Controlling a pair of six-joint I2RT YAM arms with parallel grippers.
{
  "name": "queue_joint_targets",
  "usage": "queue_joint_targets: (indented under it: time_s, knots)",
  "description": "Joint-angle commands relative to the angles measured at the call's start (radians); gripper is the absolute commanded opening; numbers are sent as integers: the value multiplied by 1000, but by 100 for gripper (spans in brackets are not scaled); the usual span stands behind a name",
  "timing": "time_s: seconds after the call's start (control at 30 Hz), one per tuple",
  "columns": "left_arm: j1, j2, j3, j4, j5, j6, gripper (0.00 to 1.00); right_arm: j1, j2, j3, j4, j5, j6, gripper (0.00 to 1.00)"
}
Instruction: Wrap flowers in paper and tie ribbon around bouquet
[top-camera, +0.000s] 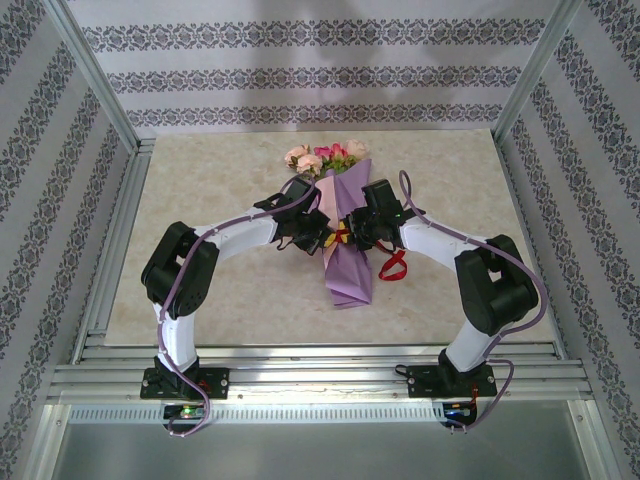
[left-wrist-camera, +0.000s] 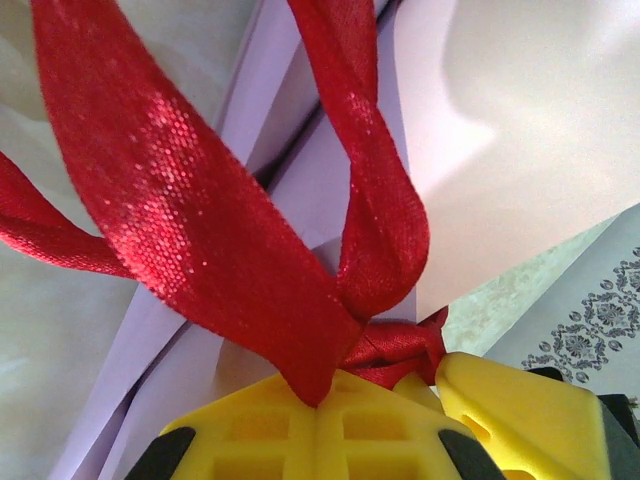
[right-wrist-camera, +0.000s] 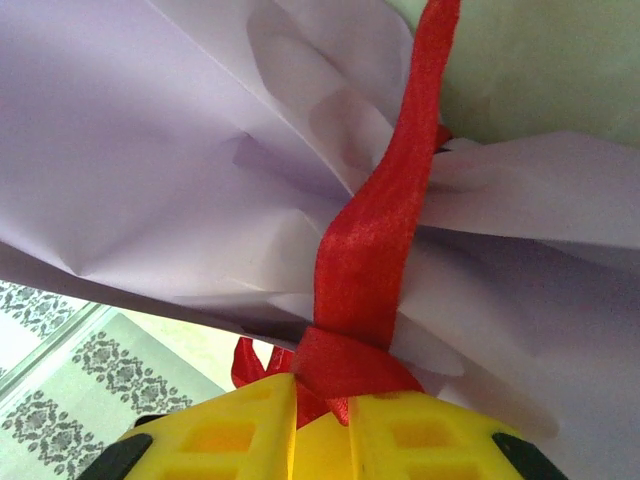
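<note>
Red ribbon (left-wrist-camera: 180, 230) runs straight into both tools: the left tool (left-wrist-camera: 320, 405) is clamped tight on it, and the right tool (right-wrist-camera: 322, 405) is still part open around it. Both meet at the middle of the bouquet (top-camera: 345, 255), which lies on the tabletop (top-camera: 230, 300), flowers (top-camera: 325, 157) at the far end — a loose red loop trails beside it.

A: Bouquet (top-camera: 352, 280)?
B: Lying flat, roses (top-camera: 325, 157) at the far end, lilac paper (right-wrist-camera: 150, 150) gathered mid-length.
A: Ribbon (right-wrist-camera: 370, 230)?
B: Red, glossy, drawn taut across the gathered paper; loose loop lying just right of it.
</note>
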Motion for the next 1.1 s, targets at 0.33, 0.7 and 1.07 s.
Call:
queue_joint_targets:
  time_s: [0.33,0.7,1.07]
  knots:
    - [-16,-5,-2,-24,-13,6,0,12,31,18,-23,18,-23,22]
    - [-16,-6,-2,-25,-13,8,0,15,44,30,-15,21,-24,15]
    - [-16,-6,-6,-31,-18,9,0,10,-35,44,-47,51,-36,0]
